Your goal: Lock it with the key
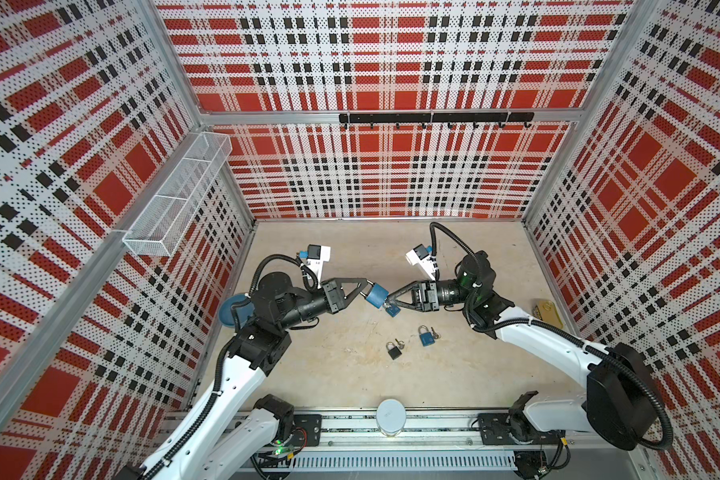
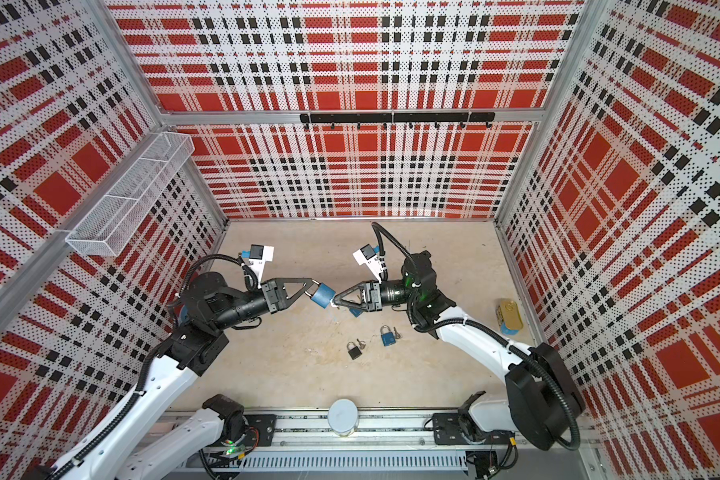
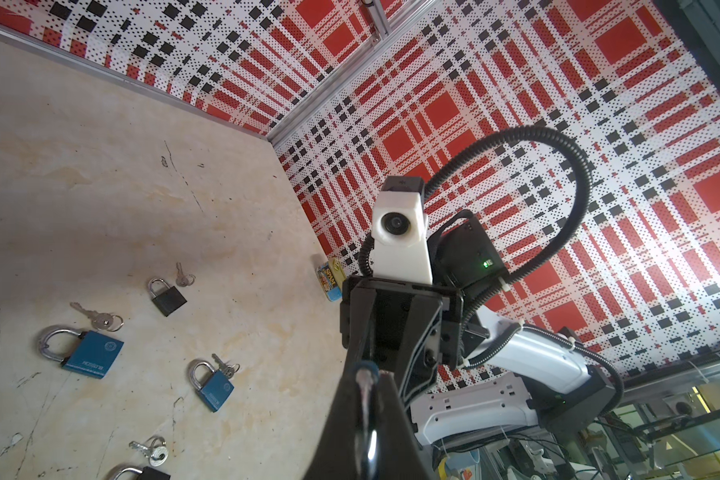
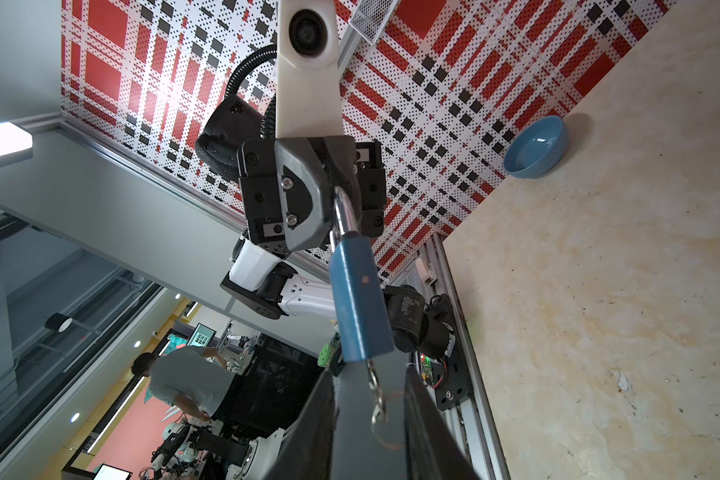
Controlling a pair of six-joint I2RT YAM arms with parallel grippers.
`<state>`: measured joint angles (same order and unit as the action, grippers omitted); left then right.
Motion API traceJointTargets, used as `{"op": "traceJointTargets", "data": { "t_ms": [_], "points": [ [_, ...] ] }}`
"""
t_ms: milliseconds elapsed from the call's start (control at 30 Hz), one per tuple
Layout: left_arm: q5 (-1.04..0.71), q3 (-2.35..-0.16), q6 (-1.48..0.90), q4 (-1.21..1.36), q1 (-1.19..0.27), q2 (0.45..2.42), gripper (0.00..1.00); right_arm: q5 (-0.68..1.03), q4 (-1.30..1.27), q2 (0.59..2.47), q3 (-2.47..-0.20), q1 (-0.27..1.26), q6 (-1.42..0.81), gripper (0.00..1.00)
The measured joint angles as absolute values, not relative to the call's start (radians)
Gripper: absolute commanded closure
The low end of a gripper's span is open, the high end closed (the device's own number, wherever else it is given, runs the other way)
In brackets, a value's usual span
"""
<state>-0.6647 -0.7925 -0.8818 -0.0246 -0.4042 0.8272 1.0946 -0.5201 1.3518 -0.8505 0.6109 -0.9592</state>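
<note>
Claws meet near the middle of both top views, above the tan table. On the left, the left claw is squeezed shut on the silver loop of a blue lock and holds it up in the air. The lock is tilted, with its loop toward the left of the frame. From the right comes the right claw, its tip at the bottom end of the lock. The right wrist view shows the key sticking out of the lock's bottom, with a ring hanging from it. It sits in the gap between the two fingers, which stand partly apart — I cannot tell whether they touch it. Lower in the frame, a small blue lock and a black lock lie on the table, each with keys just beside it. At the table's left edge sits a blue bowl — at its right edge, a gold tin.
</note>
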Motion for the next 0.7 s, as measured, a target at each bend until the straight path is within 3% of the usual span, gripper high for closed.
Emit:
{"op": "traceJointTargets", "data": {
  "t_ms": [533,700],
  "points": [
    [-0.646,-0.792,-0.904,0.0,-0.405,0.825,1.0,1.101,-0.533,1.375,-0.857,0.622,-0.967,0.86],
    [-0.642,-0.786,-0.905,0.004,-0.407,0.825,1.0,1.108,-0.567,1.383,-0.857,0.62,-0.997,1.0]
  ]
}}
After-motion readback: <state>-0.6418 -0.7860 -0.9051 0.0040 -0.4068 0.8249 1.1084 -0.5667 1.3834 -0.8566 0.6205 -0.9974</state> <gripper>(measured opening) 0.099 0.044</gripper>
